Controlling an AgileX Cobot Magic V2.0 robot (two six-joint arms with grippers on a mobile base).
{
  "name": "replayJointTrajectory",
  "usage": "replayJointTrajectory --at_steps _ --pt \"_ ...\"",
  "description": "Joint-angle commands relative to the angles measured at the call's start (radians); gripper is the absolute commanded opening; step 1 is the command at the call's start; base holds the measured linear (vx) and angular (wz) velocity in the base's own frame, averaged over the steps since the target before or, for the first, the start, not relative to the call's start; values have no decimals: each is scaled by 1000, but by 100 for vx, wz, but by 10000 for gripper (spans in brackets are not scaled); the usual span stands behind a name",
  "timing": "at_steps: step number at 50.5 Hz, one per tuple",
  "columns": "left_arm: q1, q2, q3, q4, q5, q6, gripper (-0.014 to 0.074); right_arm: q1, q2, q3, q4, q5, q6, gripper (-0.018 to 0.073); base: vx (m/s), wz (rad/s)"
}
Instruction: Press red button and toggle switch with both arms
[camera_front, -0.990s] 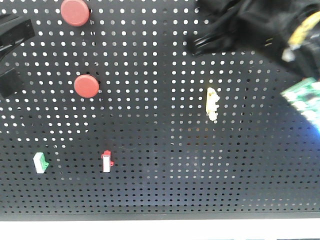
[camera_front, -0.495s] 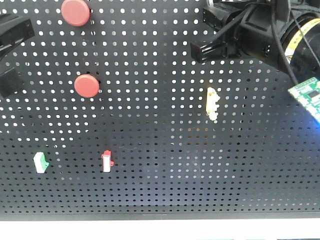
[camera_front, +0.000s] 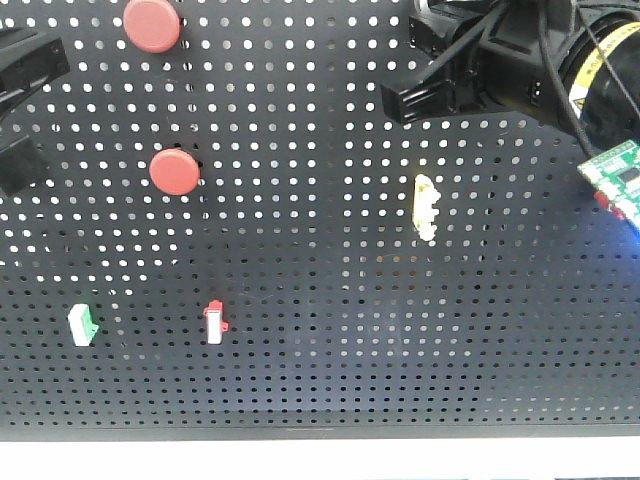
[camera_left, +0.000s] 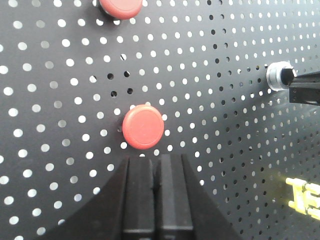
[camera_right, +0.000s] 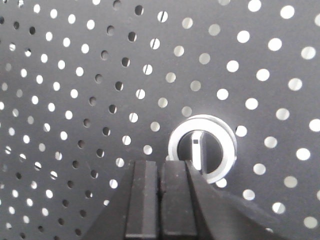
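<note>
- Red round push button (camera_left: 143, 126), a smooth hard-plastic dome, sits at the centre of the left wrist view, mounted on the black perforated-metal bench (camera_front: 320, 380). In the front view it is in the upper left, below a second red button (camera_front: 152, 24).
- Handling, as a judgement: it is rigid, fixed in place and probably sprung, so it is not to be gripped. It should be pushed squarely on the middle of its face, since an off-centre push could slide off the glossy cap.
- The left fingers (camera_left: 140, 195) are pressed together into one blunt tip with nothing between them, at the bottom centre of that view. The button lies just above their tips and looks apart from them, but the gap toward the bench cannot be told.
- Silver-collared toggle switch (camera_right: 201, 150), a small stiff lever inside a bright ring, lies right of centre in the right wrist view. It also shows at the right edge of the left wrist view.
- Judgement: the lever is small and hard and should snap over. It needs a sideways nudge at its free end, not a pinch.
- The right fingers (camera_right: 145, 200) are likewise pressed together and empty, at the bottom centre of their view. The switch lies just above and to the right of their tips, and the ring's lower left edge is hidden behind them. Whether they touch it cannot be told.
</note>
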Motion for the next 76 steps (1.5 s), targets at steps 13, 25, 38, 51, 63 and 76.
replayJointTrajectory --at_steps 13,25,38,51,63,76 --pt "-3 -16 -29 -21 -7 -3 2 -36 -64 -59 -136 64 -6 -3 0 0" --pt "-3 -16 -29 -21 -8 -3 2 -36 -79 -59 -193 93 -6 -3 0 0" --pt "-3 -16 -29 -21 -8 -3 2 -36 -99 -57 -166 81 21 -3 0 0" --pt "-3 -16 -29 -21 -7 -3 2 -31 -182 -54 48 -6 3 -3 0 0" --pt "-3 -13 -29 -21 -8 -3 2 -31 -238 -54 129 27 3 -3 0 0" --pt "-3 -13 -29 -22 -10 -3 2 -31 -239 -54 147 86 -52 -3 0 0"
